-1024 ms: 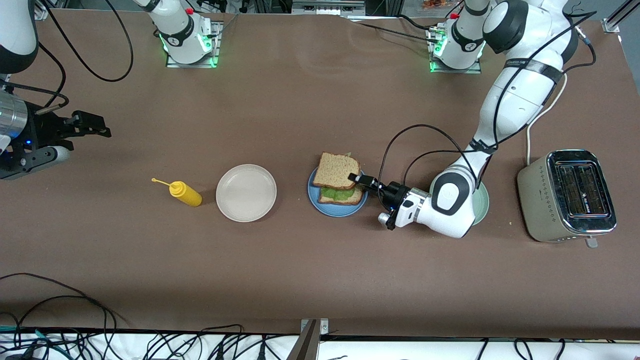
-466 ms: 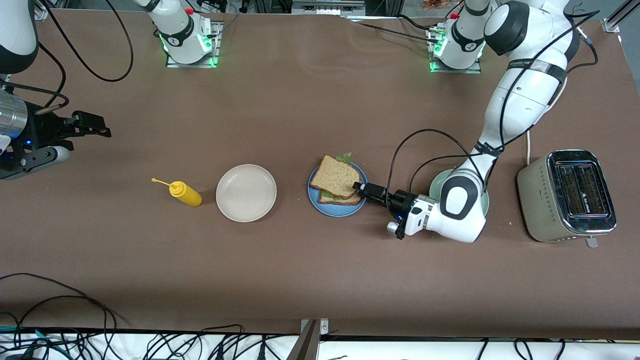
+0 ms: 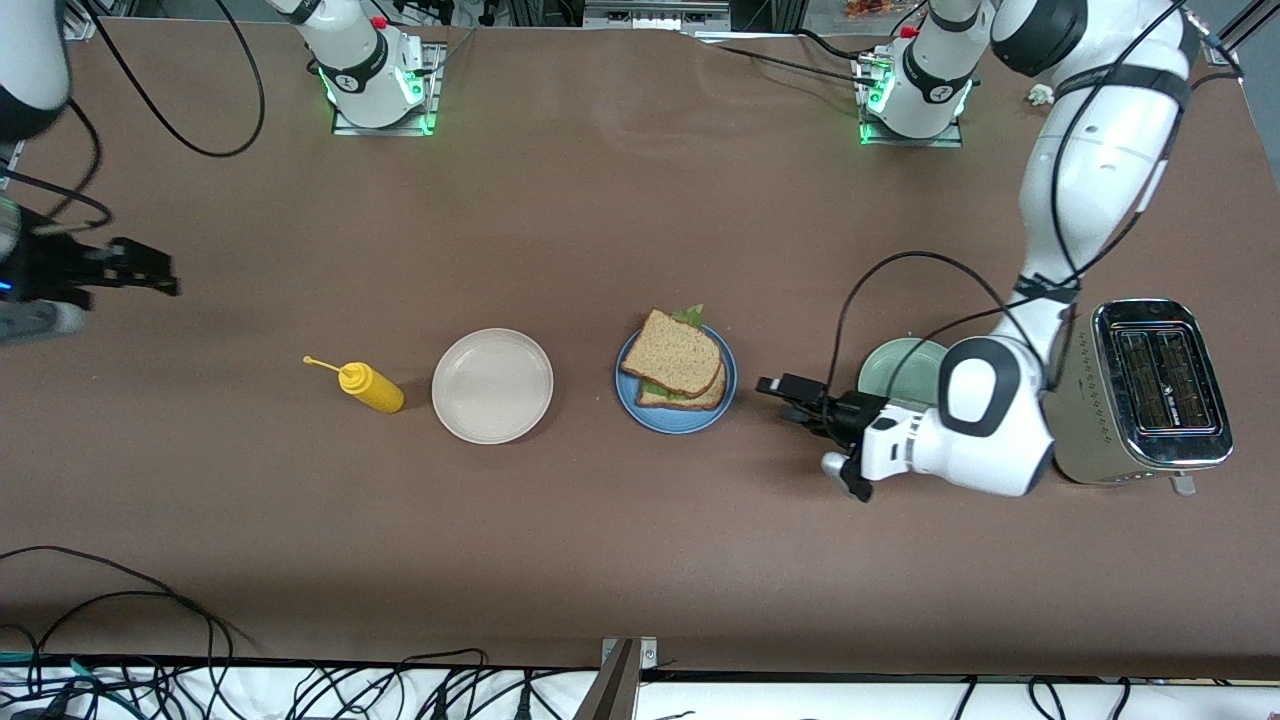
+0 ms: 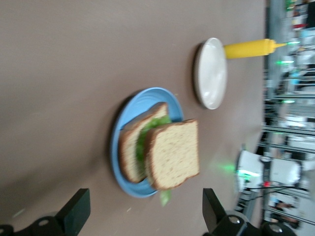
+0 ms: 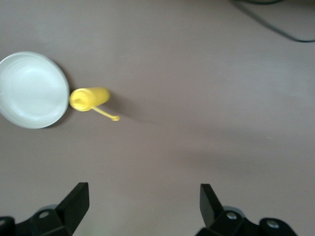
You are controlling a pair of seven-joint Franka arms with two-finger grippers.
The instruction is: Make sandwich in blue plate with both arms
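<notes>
The sandwich (image 3: 675, 360) lies on the blue plate (image 3: 700, 418) mid-table: two brown bread slices with green lettuce (image 3: 688, 316) peeking out, the top slice (image 4: 174, 155) shifted off the lower one. My left gripper (image 3: 785, 395) is open and empty, just off the plate's rim toward the left arm's end, apart from the bread; in the left wrist view its fingers (image 4: 75, 212) frame the plate (image 4: 124, 147). My right gripper (image 3: 140, 275) is open and empty, up over the right arm's end of the table.
A cream plate (image 3: 492, 385) and a yellow mustard bottle (image 3: 368, 385) lie toward the right arm's end. A mint-green plate (image 3: 895, 368) sits under the left arm, with a toaster (image 3: 1140, 390) beside it. Cables run along the table's near edge.
My left gripper let go of the top bread slice, which now rests on the sandwich, and drew back from the plate. My right gripper shifted further toward its end of the table.
</notes>
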